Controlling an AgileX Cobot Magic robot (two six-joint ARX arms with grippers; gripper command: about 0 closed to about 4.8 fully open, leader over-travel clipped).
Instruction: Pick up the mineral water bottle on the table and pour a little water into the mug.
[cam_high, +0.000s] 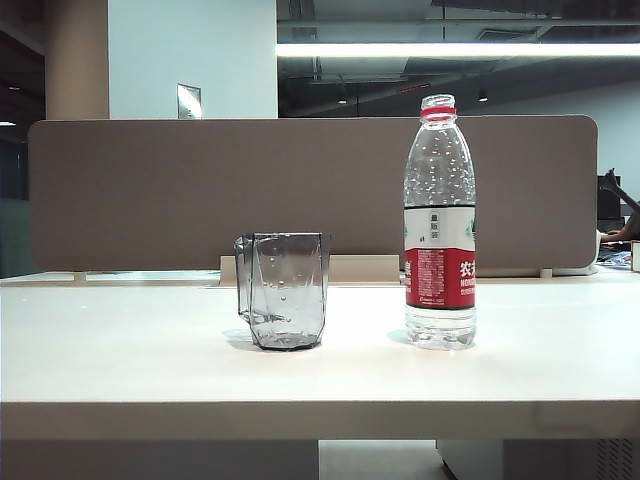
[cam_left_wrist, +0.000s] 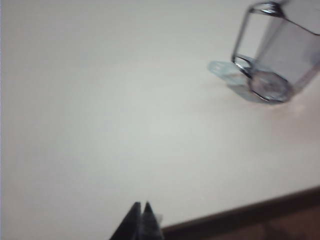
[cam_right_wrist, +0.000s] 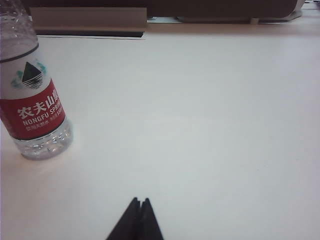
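Tools (cam_left_wrist: 141, 212) (cam_right_wrist: 139, 207) closed, apart from bottle (cam_high: 439, 225), mug (cam_high: 285, 290).

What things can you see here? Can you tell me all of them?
bottle: one, clear with a red and white label and a red neck ring, no cap, upright on the table, right of the mug
mug: one, smoky grey see-through, upright on the table, apart from the bottle
table: one, white, holds both
screen: one, brownish, behind the table
left gripper: one, black, shut, above bare table, away from the mug
right gripper: one, black, shut, above bare table, away from the bottle
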